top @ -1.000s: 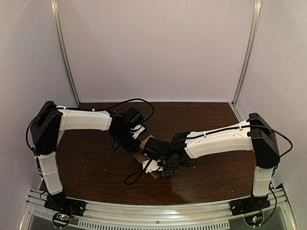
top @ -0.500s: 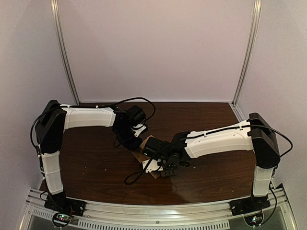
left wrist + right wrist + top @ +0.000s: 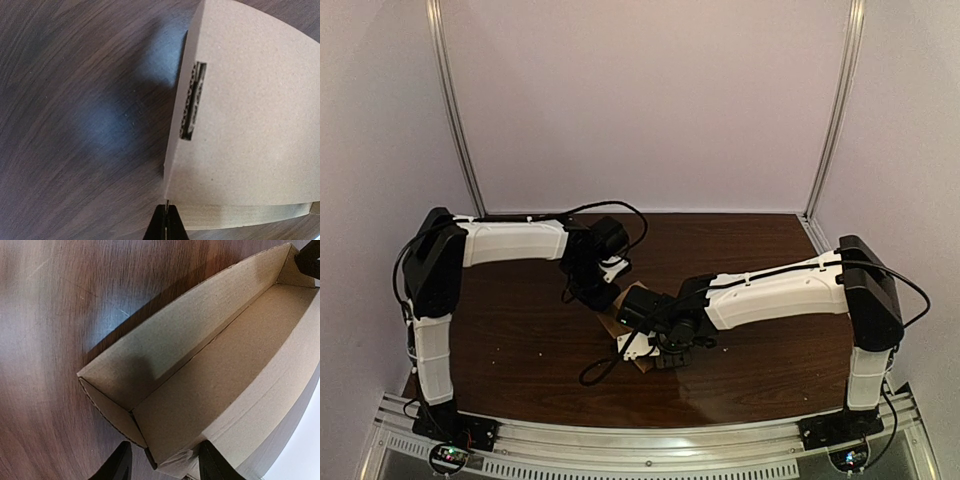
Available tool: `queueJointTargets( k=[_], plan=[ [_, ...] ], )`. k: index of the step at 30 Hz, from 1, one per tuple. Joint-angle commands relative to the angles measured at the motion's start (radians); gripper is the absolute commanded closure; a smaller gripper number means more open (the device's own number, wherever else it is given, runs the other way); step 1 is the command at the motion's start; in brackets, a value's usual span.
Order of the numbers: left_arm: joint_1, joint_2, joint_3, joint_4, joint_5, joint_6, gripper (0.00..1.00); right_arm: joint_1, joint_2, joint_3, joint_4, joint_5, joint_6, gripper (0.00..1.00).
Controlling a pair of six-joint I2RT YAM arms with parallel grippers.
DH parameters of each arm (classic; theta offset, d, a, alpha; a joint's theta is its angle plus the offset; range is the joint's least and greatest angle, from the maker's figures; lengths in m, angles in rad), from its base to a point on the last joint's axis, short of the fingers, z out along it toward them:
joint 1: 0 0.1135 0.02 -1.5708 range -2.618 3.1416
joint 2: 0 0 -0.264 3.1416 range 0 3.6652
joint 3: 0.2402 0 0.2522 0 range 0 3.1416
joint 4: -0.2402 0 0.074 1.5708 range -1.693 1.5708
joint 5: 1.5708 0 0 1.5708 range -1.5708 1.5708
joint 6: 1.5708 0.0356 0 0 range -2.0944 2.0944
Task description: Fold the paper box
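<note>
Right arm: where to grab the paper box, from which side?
On the paper box, take the near end wall from above. It stands upright and thin beside the open interior, so the right gripper fingers can straddle it, one inside, one outside.

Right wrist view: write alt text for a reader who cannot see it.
An open brown paper box lies on a dark wooden table, its walls raised and nothing inside. The right gripper is open, its two black fingers straddling the box's near corner at the bottom edge.
</note>
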Motion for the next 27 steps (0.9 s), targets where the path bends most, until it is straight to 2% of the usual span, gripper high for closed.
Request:
queueJointTargets(
  k=[1,12,19,27],
  plan=[
    [-0.022,0.030,0.078,0.041,0.112,-0.015,1.00,0.011,0.163,-0.077,-0.063,-0.296,-0.007,0.54],
    [-0.007,0.079,0.137,0.003,0.109,-0.044,1.00,0.011,0.164,-0.077,-0.059,-0.290,0.004,0.54],
    [-0.005,0.138,0.227,-0.027,0.142,-0.015,1.00,0.009,0.168,-0.072,-0.059,-0.286,0.011,0.54],
    [-0.005,0.099,0.205,-0.003,0.107,0.003,0.99,-0.008,0.168,-0.077,-0.058,-0.277,0.014,0.54]
  ],
)
